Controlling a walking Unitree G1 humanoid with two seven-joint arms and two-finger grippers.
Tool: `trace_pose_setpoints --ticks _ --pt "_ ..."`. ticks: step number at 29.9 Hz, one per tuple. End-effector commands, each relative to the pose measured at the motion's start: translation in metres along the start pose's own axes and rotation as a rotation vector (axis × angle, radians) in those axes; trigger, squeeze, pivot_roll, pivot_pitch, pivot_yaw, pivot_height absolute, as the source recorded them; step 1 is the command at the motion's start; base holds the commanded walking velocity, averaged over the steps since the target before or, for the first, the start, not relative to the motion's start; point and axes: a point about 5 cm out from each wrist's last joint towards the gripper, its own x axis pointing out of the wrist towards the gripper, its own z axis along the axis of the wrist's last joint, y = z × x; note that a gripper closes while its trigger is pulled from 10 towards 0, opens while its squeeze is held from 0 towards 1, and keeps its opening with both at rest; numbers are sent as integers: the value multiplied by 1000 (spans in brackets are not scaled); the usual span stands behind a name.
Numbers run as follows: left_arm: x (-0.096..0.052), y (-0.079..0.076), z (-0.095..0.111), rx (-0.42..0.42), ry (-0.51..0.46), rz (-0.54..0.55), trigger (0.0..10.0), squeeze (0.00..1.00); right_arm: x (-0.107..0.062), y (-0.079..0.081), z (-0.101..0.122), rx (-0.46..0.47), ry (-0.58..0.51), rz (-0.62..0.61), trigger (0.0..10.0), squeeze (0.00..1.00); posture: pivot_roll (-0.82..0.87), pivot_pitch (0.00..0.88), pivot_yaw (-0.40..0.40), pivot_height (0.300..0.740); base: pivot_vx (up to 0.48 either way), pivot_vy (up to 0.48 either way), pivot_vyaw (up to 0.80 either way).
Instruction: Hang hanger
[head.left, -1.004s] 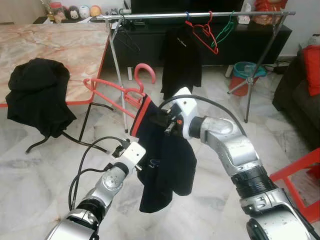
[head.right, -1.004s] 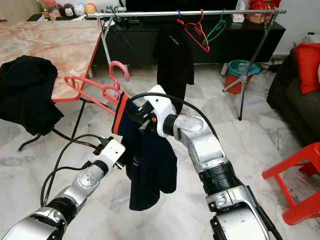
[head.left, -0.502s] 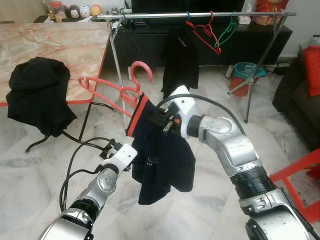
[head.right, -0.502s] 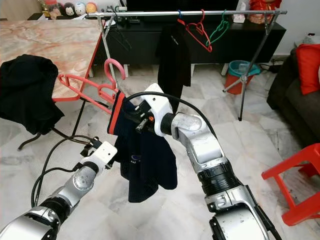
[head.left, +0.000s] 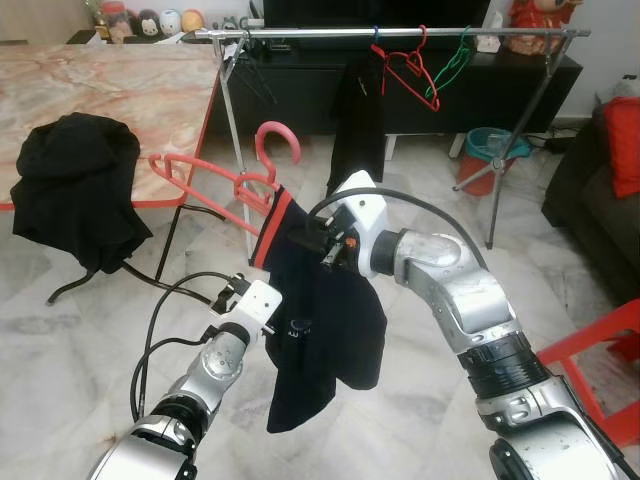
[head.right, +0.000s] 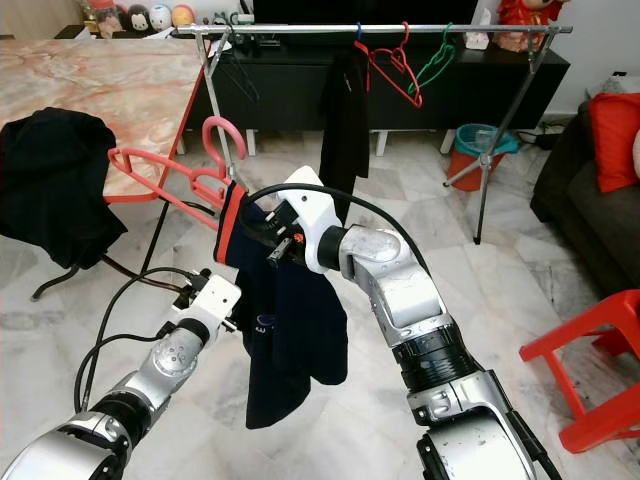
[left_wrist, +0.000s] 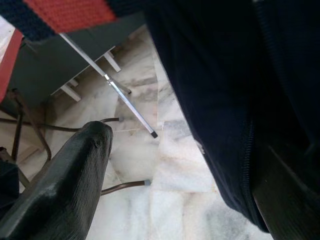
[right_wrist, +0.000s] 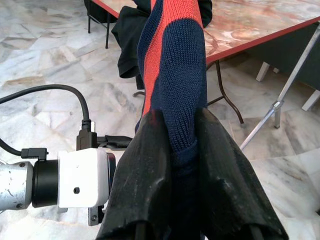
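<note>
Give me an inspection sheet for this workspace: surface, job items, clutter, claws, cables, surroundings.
Surface: marble floor; marble-topped table at the robot's left.
Job items: red hanger carrying a dark navy garment with a red band, held in the air; clothes rail ahead, with a black garment, a red hanger and a green hanger on it.
Clutter: black clothing draped over the table edge.
Claws: right claw pinches the garment's collar; left claw open, fingers on either side of the hanging cloth.
Cables: black cables loop beside the left arm and over the right wrist.
Surroundings: dark cabinet, teal bin, red stool.
</note>
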Motion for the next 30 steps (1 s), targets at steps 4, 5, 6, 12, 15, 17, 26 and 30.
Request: trace_pose_setpoints --ticks 4,5,6,12,15,17,26,30 --pt "-2 2 -7 61 38 31 10000 0 1 7 16 -34 -59 29 10000 0 -34 43 -56 740 0 0 0" --pt "-2 3 -7 83 39 31 10000 0 1 8 16 -36 -57 32 10000 0 -35 42 -57 740 0 0 0" --pt "-1 3 -8 104 43 29 10000 0 2 9 16 -37 -57 37 10000 0 -35 42 -57 740 0 0 0" --pt "-4 -12 -7 109 15 -97 10000 0 2 11 16 -40 -59 50 10000 0 -36 41 -57 740 0 0 0" --pt "-6 -15 -9 140 20 -107 10000 0 2 11 16 -42 -57 51 10000 0 -36 40 -58 740 0 0 0" --pt "-5 -13 -10 137 30 -83 10000 0 2 11 16 -43 -56 51 10000 0 -36 40 -58 740 0 0 0" --pt "-2 11 -13 194 74 80 6275 0 1 12 13 -46 -44 53 10000 0 -36 33 -56 740 0 0 0" --pt "-3 14 -14 202 81 103 0 0 1 13 11 -44 -37 56 10000 0 -36 33 -56 740 0 0 0"
